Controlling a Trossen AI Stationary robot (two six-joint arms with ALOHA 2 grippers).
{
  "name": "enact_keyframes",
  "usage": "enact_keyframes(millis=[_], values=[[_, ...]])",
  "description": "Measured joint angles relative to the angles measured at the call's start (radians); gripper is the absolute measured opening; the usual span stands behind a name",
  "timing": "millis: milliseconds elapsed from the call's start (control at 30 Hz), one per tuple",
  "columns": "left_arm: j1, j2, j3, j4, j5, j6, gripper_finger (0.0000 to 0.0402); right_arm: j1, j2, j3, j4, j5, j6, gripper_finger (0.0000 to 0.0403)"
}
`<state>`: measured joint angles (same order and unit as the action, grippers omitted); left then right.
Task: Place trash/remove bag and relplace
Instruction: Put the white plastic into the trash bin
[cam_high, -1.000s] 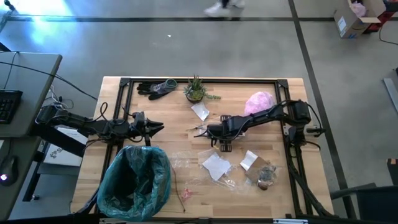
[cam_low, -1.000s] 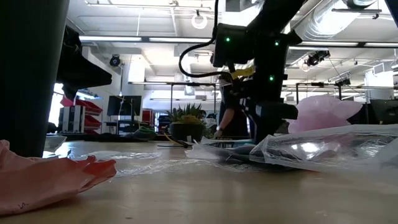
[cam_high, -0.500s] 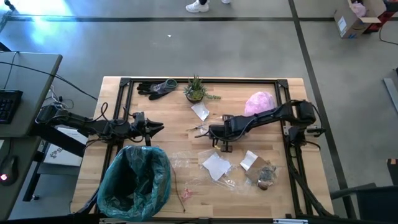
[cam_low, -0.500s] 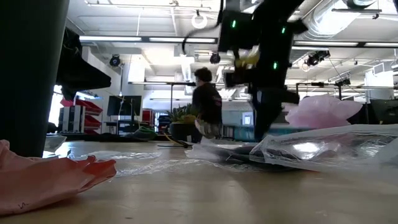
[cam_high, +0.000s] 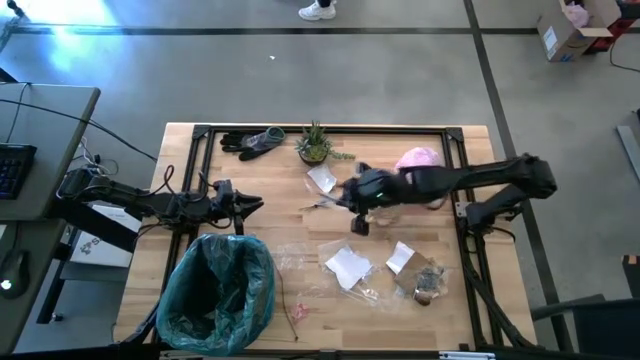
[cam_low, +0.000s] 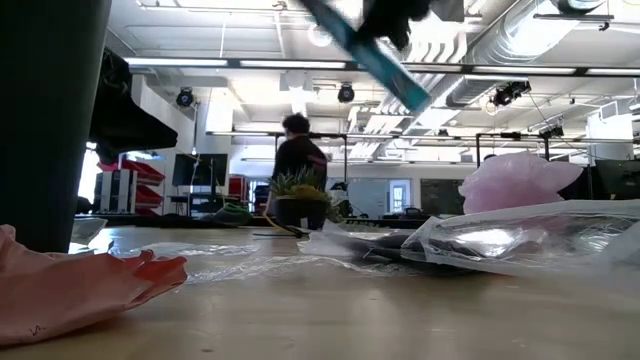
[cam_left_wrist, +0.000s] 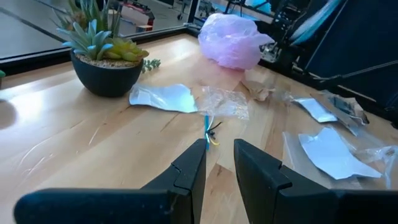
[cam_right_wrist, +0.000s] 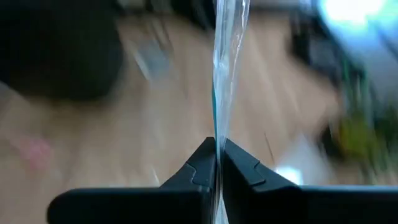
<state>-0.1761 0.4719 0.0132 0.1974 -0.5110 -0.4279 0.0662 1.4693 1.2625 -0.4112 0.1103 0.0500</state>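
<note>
Right wrist view: a long silvery wrapper (cam_right_wrist: 225, 56) stands edge-on between my right gripper (cam_right_wrist: 216, 163) fingers, which are pressed together on it. In the high view this gripper (cam_high: 352, 192) is lifted over the middle of the table, just near the small plant (cam_high: 315, 143), with the pale pink bag (cam_high: 418, 160) to its right. In the low view the wrapper (cam_low: 372, 52) hangs slanted, high above the tabletop.

The bag (cam_high: 216, 290) lines the bin at the near left corner of the table (cam_high: 470, 300), mouth open upward. The rest of the trash lies on the near right part of the table: a white paper scrap (cam_high: 347, 266), a smaller scrap (cam_high: 400, 257), a brownish lump (cam_high: 429, 284) and clear wrappers around them. One more scrap (cam_high: 322, 179) lies just near the plant.

My left gripper (cam_high: 250, 206) waits just beyond the far rim of the bag, fingers (cam_left_wrist: 189, 171) narrowly parted and empty.

Procedure for the carry, as I judge it:
1. Hold the pinch firm; the wrapper is thin and could slip.
2. Travel left and nearer, high enough that the trailing end clears the bag's rim.
3. Pass clear of the left arm.
4. Centre over the open mouth before releasing, so the long wrapper does not drape over the edge.
</note>
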Motion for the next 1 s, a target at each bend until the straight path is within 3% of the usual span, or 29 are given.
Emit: enact_keyframes(millis=[200, 400, 500, 700, 1000], values=[[0.0, 0.006, 0.0, 0.001, 0.0, -0.009, 0.0067, 0.0, -0.057, 0.001, 0.403, -0.192, -0.05, 0.0], [0.0, 0.029, 0.0, 0.007, 0.029, -0.072, 0.0067, 0.005, 0.019, 0.002, 0.698, -0.336, -0.049, 0.0], [-0.004, 0.054, 0.0, 0.005, 0.08, -0.125, 0.0067, 0.018, 0.081, 0.002, 0.764, -0.354, -0.049, 0.0], [-0.054, 0.128, 0.0, -0.07, 0.083, -0.288, 0.0067, 0.049, 0.141, 0.001, 0.771, -0.372, -0.047, 0.0], [-0.103, 0.231, 0.0, 0.096, -0.009, -0.304, 0.0067, 0.096, 0.143, 0.001, 0.867, -0.419, -0.073, 0.0]])
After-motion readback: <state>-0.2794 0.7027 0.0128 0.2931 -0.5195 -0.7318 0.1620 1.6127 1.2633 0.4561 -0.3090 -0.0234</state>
